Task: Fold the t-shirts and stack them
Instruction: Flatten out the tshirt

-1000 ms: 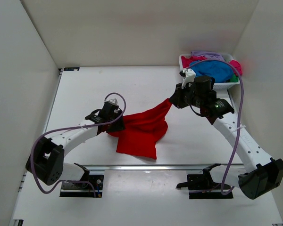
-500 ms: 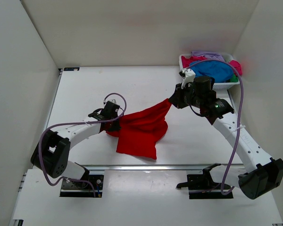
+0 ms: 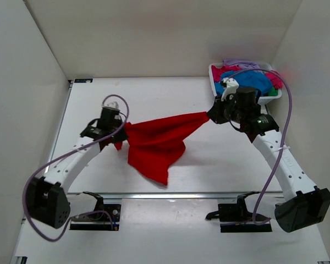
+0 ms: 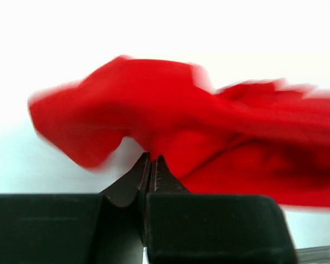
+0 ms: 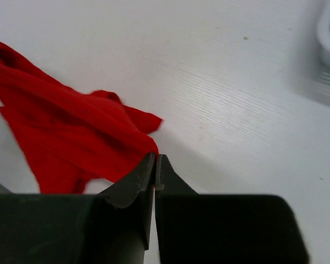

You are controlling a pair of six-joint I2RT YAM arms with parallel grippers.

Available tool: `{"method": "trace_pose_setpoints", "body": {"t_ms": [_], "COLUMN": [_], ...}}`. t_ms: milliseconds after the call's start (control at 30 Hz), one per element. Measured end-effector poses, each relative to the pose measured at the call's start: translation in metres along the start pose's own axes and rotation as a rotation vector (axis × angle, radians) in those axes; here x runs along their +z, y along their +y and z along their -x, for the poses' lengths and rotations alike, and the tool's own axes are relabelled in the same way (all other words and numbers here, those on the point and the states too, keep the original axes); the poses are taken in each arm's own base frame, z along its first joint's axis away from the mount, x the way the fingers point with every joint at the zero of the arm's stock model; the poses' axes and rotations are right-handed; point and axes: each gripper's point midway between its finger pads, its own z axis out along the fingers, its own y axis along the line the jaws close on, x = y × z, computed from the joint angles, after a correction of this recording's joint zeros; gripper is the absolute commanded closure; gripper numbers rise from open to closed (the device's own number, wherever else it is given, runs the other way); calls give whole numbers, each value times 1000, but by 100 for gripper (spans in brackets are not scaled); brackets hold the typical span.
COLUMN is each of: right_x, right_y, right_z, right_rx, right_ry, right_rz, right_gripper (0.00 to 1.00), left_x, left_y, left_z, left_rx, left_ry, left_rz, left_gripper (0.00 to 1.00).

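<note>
Worktop (image 3: 170, 99) spreads white beneath me, and above its middle the red t-shirt (image 3: 154, 144) hangs stretched between my two arms, its lower part sagging toward the near edge. I judge it light, limp and quick to crease, best taken at corners or hems. My left jaws and right jaws are each pressed together, pinching a bunched end of it.
</note>
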Motion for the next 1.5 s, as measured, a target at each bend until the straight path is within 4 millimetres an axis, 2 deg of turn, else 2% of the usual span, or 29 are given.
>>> {"method": "trace_pose_setpoints", "body": {"t_ms": [100,167,233,300,567,667,733,800,967,1000,1033,1067,1133,1167,1233,1367,1500], "right_x": [-5,-7,-9,-9,-13,-14,-13,-11,-3,-1,0,1,4,6,8,10,14], "right_y": [-23,-29,-31,-33,-40,-43,-44,-43,-37,-35,-33,-31,-27,-27,-27,-29,-30], "right_z": [-1,-3,-5,-5,-11,-19,-27,-42,-84,-93,-104,-112,-129,-136,-144,-154,-155], "right_rx": [22,29,27,26,26,33,40,48,76,81,87,94,105,113,123,135,139], "right_ry": [3,13,19,21,39,56,72,100,193,214,237,257,299,317,336,360,364], "right_rz": [-52,-65,-67,-69,-80,-79,-77,-74,-40,-34,-28,-22,-11,-9,-10,-12,-10], "right_gripper": [100,100,100,100,100,100,100,100,100,100,99,100,100,100,100,100,100], "left_x": [-37,-59,-74,-77,-74,-74,-70,-55,-9,-3,2,7,12,15,15,6,-9], "left_y": [3,3,-4,-7,-2,-6,-9,-7,24,30,33,35,36,35,31,17,4], "left_z": [49,74,86,88,70,64,53,29,-71,-86,-100,-111,-125,-128,-127,-105,-76], "left_rx": [-52,-61,-46,-29,-3,14,38,63,73,76,80,91,100,95,87,69,63], "left_ry": [-129,-202,-238,-237,-163,-136,-100,-50,200,241,278,306,344,351,342,244,119], "left_rz": [-56,-80,-109,-123,-120,-146,-153,-144,-77,-60,-47,-40,-40,-46,-68,-133,-195], "left_gripper": [100,100,100,100,100,100,100,100,100,96,82,75,65,56,49,47,45]}}
